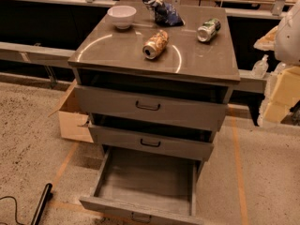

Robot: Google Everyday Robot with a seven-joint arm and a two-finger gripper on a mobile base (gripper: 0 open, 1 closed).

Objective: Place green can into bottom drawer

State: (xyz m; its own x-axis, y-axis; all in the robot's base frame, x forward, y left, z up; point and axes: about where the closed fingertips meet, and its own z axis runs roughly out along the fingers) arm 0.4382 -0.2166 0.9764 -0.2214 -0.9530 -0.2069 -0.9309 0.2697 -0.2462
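Camera view: my jaws are at the right edge of the frame, but I cannot tell whether they are spread or pressed together. The green can [208, 30] lies on its side on the counter [117, 50], behind and right of the orange can [155, 44]. Below that orange can, the bottom drawer [145, 177], lowest of 3, stands pulled open.

On the worktop [117, 55] the green can [208, 30] lies on its side near the far right corner, the bottom drawer [145, 179] stands open below, and the gripper is in view at the right edge.
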